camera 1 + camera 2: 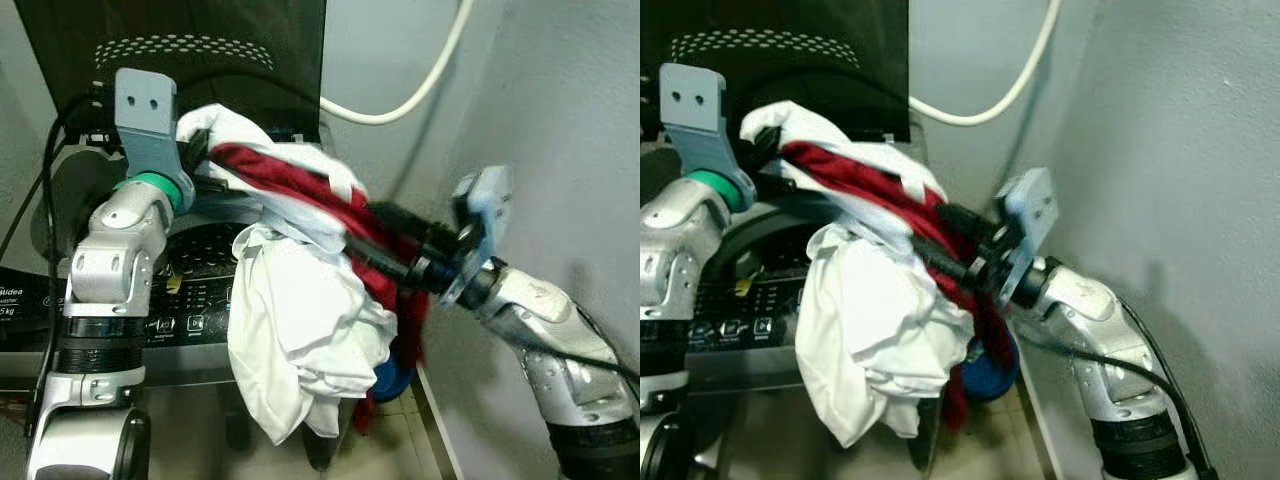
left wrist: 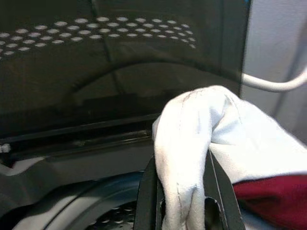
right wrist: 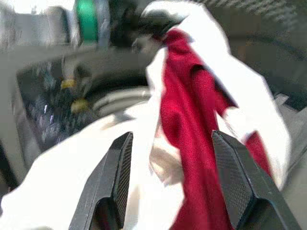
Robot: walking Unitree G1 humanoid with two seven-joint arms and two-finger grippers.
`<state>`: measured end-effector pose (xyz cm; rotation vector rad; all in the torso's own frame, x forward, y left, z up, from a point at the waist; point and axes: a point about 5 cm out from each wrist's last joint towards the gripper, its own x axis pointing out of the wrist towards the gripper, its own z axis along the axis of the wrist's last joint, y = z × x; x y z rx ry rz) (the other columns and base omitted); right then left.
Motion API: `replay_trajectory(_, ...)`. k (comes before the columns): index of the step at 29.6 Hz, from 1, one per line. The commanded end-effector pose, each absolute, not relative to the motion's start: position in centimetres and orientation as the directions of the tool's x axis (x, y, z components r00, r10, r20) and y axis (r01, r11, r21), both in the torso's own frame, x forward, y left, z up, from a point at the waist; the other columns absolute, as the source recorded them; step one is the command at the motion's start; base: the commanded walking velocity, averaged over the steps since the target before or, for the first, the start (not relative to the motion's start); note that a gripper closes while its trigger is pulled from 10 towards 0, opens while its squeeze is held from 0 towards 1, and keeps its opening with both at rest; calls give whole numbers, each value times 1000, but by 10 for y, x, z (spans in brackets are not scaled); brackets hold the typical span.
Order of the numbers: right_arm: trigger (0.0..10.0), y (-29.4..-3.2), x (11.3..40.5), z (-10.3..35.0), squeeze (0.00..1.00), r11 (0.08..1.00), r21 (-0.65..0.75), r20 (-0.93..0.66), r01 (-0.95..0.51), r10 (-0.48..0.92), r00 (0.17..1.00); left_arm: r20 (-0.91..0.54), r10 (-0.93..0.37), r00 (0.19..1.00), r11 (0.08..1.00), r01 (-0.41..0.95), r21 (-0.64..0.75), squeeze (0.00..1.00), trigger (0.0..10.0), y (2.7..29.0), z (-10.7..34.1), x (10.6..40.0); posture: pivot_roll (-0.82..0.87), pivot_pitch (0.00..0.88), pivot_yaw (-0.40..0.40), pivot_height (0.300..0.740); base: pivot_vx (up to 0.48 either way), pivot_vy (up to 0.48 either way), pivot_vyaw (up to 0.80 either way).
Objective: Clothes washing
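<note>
1. Clothes bundle (image 1: 300, 320): white cloth with a red garment (image 1: 290, 180) twisted through it. It rests on the machine's front right edge with only its upper end held up, its bottom dangling near, in front of the washing machine's control panel (image 1: 190, 290) and above the tiled floor (image 1: 400, 440).

2. Right gripper (image 3: 170, 182): reaches in from the right, close to the grey wall (image 1: 560, 120). Its fingers stand spread on either side of red and white cloth (right wrist view is blurred). They reach over the bundle from above; whether they pinch anything I cannot tell.

3. Left gripper (image 2: 184, 206): up on the left and farther in, over the drum opening (image 2: 86, 215). Its fingers are clamped on a fold of the white cloth (image 2: 192, 143).

4. Farther back: the machine's raised dark lid (image 1: 200, 60), and a white hose (image 1: 420, 90) curving along the wall.

5. Step in hand, as I judge it: getting the load over the rim and into the drum. To do it well:
   - carry both ends farther in, so the hanging tail clears the panel edge;
   - bring the right side leftward, away from the wall, so nothing falls in the gap beside the machine;
   - lower before letting go, left side last.
</note>
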<state>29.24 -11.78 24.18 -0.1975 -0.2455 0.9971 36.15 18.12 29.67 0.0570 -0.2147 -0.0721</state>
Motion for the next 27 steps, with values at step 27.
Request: replay_trajectory(27, 10000, -186, 322, 276, 0, 951, 102, 491, -293, 209, 846, -11, -762, 648, 625, 739, 251, 0, 10000, 137, 255, 307, 11, 22, 11, 740, 0, 0, 0)
